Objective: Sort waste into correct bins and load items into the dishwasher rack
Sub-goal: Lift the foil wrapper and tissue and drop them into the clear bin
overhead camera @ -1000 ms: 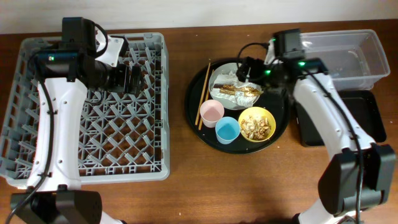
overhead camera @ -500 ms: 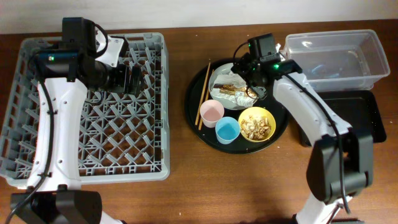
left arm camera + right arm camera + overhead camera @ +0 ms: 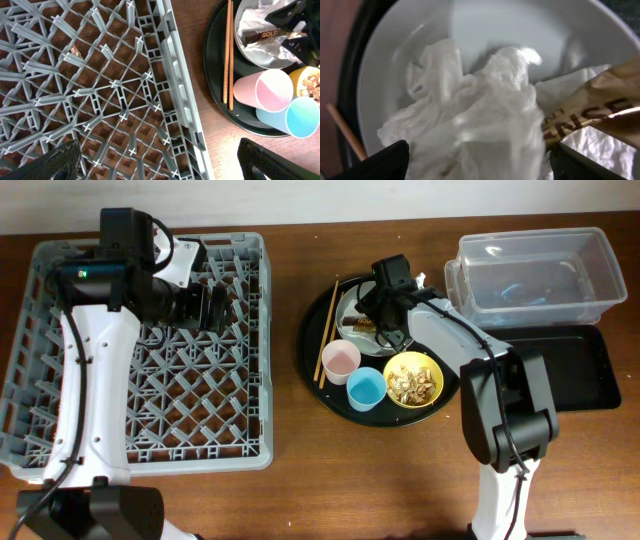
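Observation:
My right gripper (image 3: pixel 383 308) (image 3: pixel 485 161) is open, low over the pale plate (image 3: pixel 348 308) (image 3: pixel 485 25), with a crumpled white napkin (image 3: pixel 475 115) between its fingertips. A gold-brown wrapper (image 3: pixel 602 100) lies beside the napkin. The pink cup (image 3: pixel 340 360), blue cup (image 3: pixel 366 389), yellow bowl (image 3: pixel 440 380) of brown food scraps (image 3: pixel 410 383) and the chopsticks (image 3: pixel 329 328) sit on the round black tray (image 3: pixel 308 345). My left gripper (image 3: pixel 215 308) (image 3: pixel 162 162) is open and empty above the grey dishwasher rack (image 3: pixel 150 410) (image 3: pixel 100 75).
The clear tub (image 3: pixel 610 275) stands at the back right, with the shallow black rectangular tray (image 3: pixel 575 370) in front of it. In the left wrist view the rack's right wall (image 3: pixel 175 75) runs next to the round tray's rim.
My right gripper has moved slightly left and come down over the plate and napkin. The left arm has not moved.

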Available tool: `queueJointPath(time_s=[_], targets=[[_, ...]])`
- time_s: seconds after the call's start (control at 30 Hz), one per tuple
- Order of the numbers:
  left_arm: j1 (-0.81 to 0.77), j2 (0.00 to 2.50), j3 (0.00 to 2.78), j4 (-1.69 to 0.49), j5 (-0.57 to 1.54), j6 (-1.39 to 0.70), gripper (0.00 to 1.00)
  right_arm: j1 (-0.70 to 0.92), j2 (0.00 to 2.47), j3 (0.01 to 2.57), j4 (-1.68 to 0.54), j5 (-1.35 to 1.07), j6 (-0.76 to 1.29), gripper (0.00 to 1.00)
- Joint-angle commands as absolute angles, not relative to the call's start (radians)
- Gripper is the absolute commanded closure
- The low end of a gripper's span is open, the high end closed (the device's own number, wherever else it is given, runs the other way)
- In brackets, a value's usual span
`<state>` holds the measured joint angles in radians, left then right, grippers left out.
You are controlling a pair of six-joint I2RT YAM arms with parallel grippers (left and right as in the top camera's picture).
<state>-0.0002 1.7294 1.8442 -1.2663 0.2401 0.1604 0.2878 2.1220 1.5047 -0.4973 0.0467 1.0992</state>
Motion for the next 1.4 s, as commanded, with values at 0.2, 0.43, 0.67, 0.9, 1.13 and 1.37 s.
queueJointPath(time_s=[0.2,0.43,0.67,0.9,1.13,1.37], targets=[[0.000,1.735,1.867,-1.266,0.258,0.173,0.01,0.294,2.167,1.504,-0.493,0.083,1.015,0.89],[0.000,1.735,1.867,-1.266,0.258,0.173,0.01,0.284,2.098,1.554,-0.510,0.072,0.631,0.96],[0.000,1.735,1.867,-1.266,0.258,0.173,0.01,0.186,1.840,1.668,-0.693,0.077,0.442,0.96],[0.000,1.735,1.867,-1.266,0.258,0.173,0.01,-0.040,1.750,1.668,-0.709,0.110,0.420,0.96],[0.000,1.735,1.867,-1.266,0.258,0.173,0.01,-0.208,1.847,1.666,-0.631,0.197,0.638,0.96],[0.000,1.735,1.867,-1.266,0.258,0.173,0.01,-0.236,1.990,1.666,-0.437,0.195,0.645,0.89]])
